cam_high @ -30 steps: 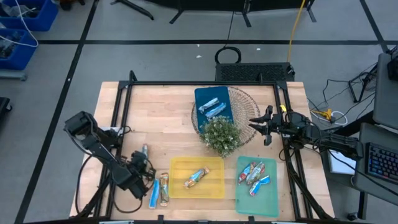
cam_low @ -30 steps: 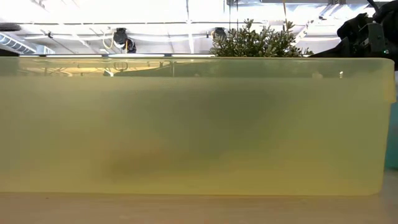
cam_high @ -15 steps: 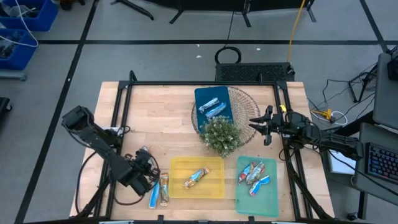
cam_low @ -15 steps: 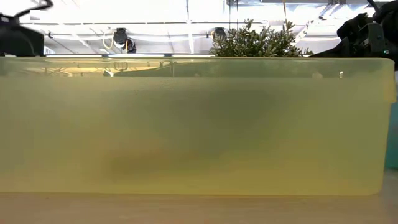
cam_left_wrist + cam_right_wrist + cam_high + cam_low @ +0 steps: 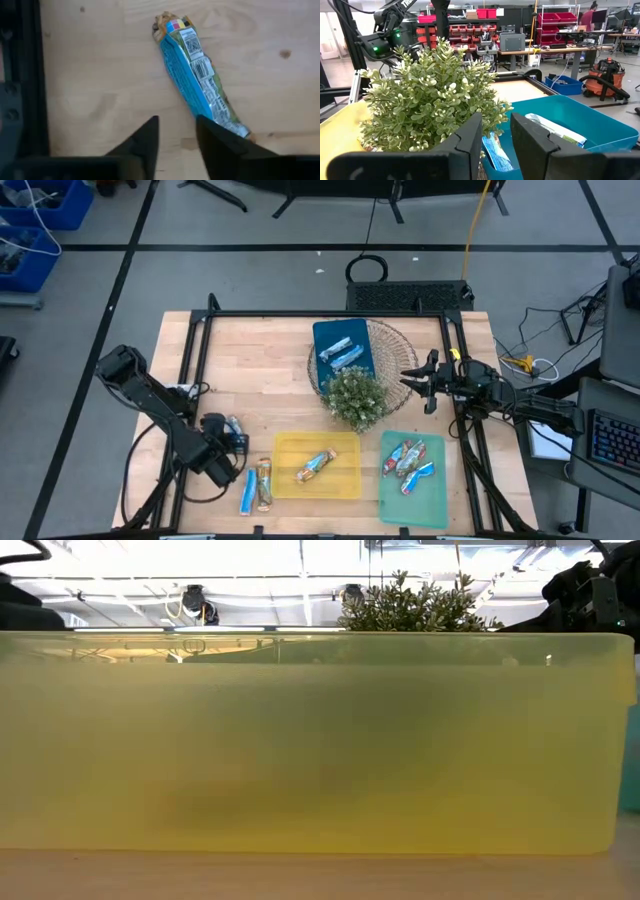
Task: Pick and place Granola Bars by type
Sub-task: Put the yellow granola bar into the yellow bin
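Two bars (image 5: pixel 256 486) are lying side by side on the bare worktop (image 5: pixel 260 370) just left of the yellow tray (image 5: pixel 352 483), and the left end effector (image 5: pixel 237 436) is hanging just above and beside them, near the worktop's front-left part. In the left wrist view its fingers (image 5: pixel 142 142) are standing a little apart with bare wood showing in the gap, gripping nothing; a blue bar (image 5: pixel 198 84) is lying on the wood, its near end passing behind one finger, so whether they are touching is hard to tell. One bar (image 5: pixel 316 466) is sitting in the yellow tray, several (image 5: pixel 410 460) are lying in the green tray (image 5: pixel 432 502), where the count is hard to make out, and two (image 5: pixel 341 351) are resting in the blue tray (image 5: pixel 361 335) behind the plant (image 5: pixel 355 397). The right end effector (image 5: pixel 414 380) is hovering at the worktop's right side, beside the plant, its fingers (image 5: pixel 465 140) slightly parted and empty. In the right wrist view the plant is hiding much of the blue tray. The low view is almost wholly filled by the yellow tray's cloudy wall (image 5: pixel 320 740), which is hiding most of what is behind it.
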